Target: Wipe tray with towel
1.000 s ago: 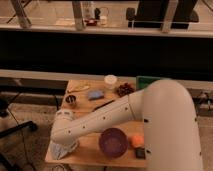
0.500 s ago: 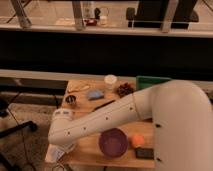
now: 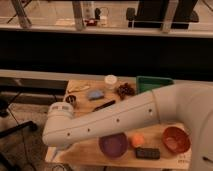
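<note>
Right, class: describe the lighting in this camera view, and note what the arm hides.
Camera view: warm, dim light falls on the table, while the background at the top is brighter; the white arm covers most of the green tray; the gripper hangs low at the table's front-left corner, in shadow.

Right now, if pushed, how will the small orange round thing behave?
The orange thing looks round and smooth, so it would probably roll. The purple bowl and black block flanking it may stop it. The gripper is at the front left corner of the table, away from it.
</note>
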Controlling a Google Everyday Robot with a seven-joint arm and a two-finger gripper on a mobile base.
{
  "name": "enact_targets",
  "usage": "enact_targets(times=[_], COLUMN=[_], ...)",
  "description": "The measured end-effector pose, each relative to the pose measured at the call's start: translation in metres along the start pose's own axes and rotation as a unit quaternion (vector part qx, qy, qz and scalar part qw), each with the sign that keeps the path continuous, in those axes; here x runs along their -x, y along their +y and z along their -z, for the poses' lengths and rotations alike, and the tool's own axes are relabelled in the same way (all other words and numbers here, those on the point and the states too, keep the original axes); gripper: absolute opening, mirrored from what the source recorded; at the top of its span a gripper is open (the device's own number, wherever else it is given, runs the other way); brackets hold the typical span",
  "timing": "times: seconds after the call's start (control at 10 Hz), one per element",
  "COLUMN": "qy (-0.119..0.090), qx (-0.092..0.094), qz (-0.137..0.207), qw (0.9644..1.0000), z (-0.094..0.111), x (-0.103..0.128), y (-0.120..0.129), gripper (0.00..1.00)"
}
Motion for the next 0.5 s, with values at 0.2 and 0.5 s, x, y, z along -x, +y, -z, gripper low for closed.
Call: enact_targets(times=[0.2,0.5], qy=[-0.025,-0.038], qx=[-0.017,-0.022], qz=[-0.032,-0.08], qw=[0.999,0.9958], z=[0.012,0.009], x=[-0.03,-0.086], y=[0.015,0.036], gripper=[0.0,0.0])
